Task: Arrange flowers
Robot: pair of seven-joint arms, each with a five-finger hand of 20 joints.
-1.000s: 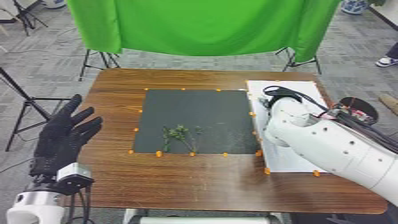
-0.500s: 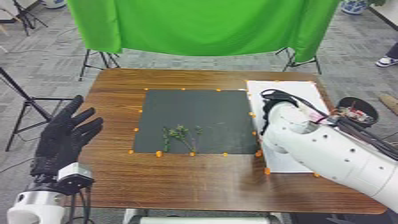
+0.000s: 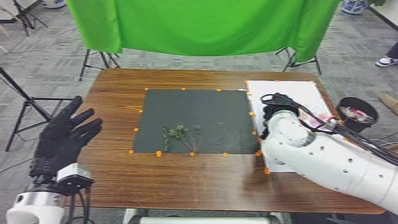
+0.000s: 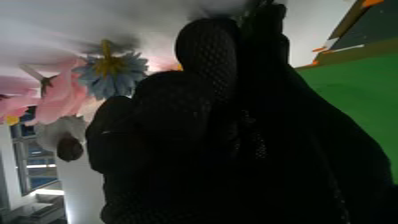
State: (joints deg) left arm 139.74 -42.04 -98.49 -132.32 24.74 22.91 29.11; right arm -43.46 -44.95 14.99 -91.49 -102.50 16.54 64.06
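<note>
My left hand (image 3: 67, 137) is open beside the table's left edge, away from the flowers. My right hand (image 3: 279, 101) is over the white sheet (image 3: 293, 89), near the black mat's right edge. In the right wrist view my right hand (image 4: 213, 130) has a dark green bit at its far end; whether the hand holds it I cannot tell. Beside the hand there are a blue flower (image 4: 112, 75) and pink flowers (image 4: 62, 95). Green stems with small leaves (image 3: 182, 135) lie on the near part of the black mat (image 3: 200, 107). Pink blossoms (image 3: 318, 119) show beside the right forearm.
A dark round bin (image 3: 358, 111) stands off the table's right edge. Orange markers (image 3: 159, 153) line the mat and the sheet. A green cloth (image 3: 200, 30) hangs beyond the far edge of the brown table (image 3: 178, 182).
My right hand has shifted toward the near side over the white sheet, and its forearm has swung, uncovering more of the pink blossoms and the bin. The left hand and the green stems have stayed put.
</note>
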